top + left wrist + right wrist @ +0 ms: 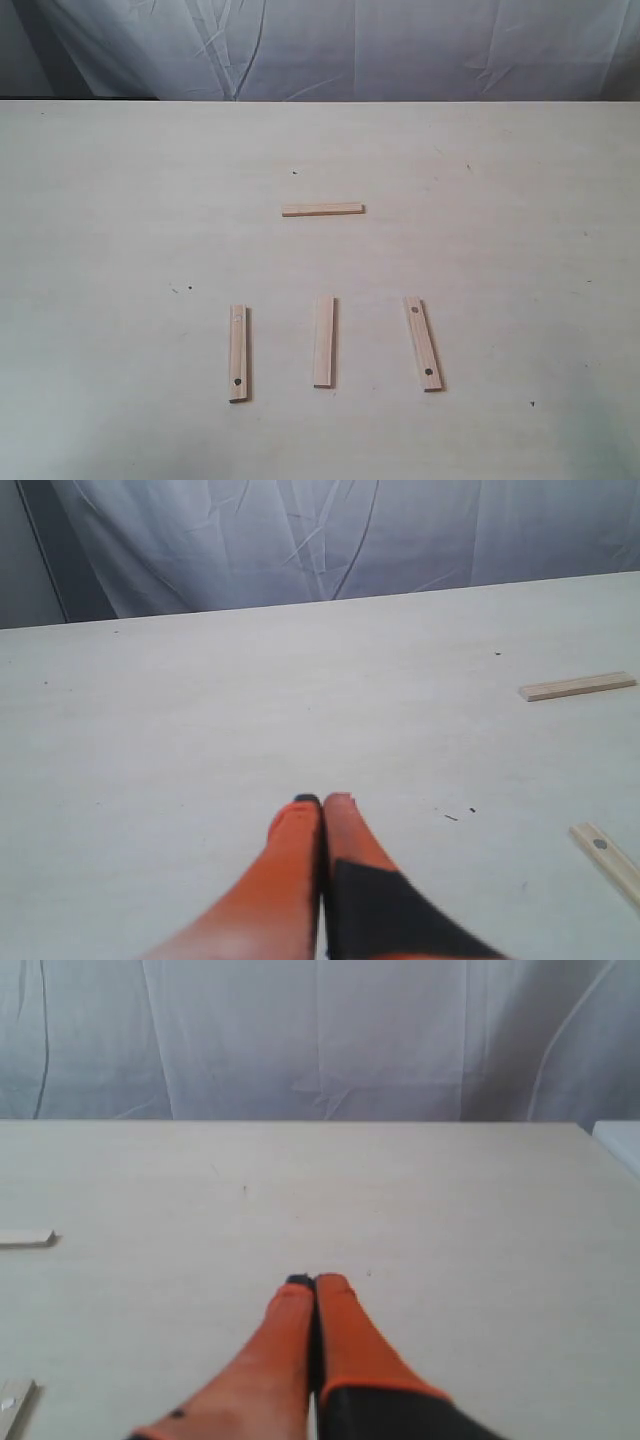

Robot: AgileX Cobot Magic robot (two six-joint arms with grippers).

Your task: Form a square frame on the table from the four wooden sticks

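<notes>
My left claw (322, 802) and right claw (316, 1282) are both pinched together, gripping nothing; four wooden sticks (323, 340) lie well clear of either tip.

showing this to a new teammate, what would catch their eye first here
On the cream table, one crosswise stick lies farther back, with a left stick, middle stick and right stick lined up side by side nearer the camera, none touching. The orange left gripper and right gripper are both shut, holding nothing.
</notes>
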